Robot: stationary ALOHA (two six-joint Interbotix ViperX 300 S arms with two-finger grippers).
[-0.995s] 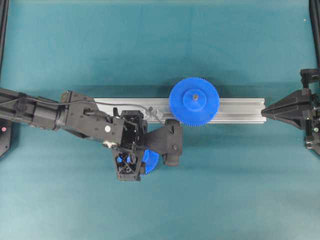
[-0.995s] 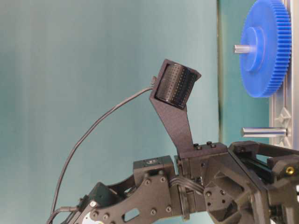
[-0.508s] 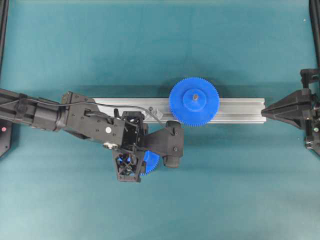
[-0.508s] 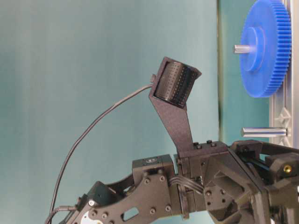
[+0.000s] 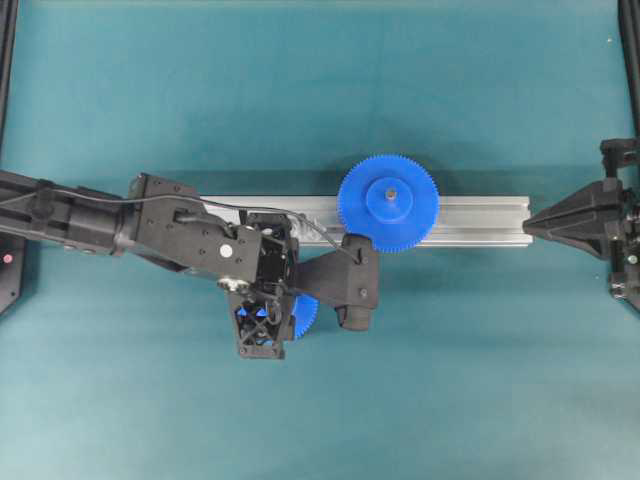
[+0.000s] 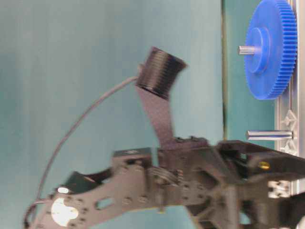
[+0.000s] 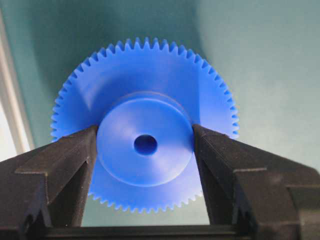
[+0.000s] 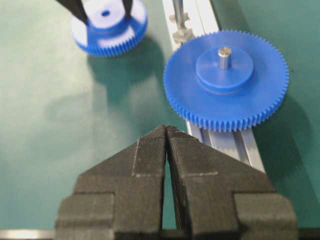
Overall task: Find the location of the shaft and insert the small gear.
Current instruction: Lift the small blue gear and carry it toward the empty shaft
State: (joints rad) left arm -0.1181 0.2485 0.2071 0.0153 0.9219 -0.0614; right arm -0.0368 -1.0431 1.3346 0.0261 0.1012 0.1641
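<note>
left gripper pinches the small gear by its hub, lifted beside the rail; right gripper pressed together.

Robotics laboratory bench. A teal mat covers the work surface; two black robot arms face each other across a ribbed aluminium rail carrying a large blue gear, with black frame posts alongside.

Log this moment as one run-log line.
left gripper: shut on small gear hub | right gripper: shut, empty | shaft: bare | large gear: on rail
</note>
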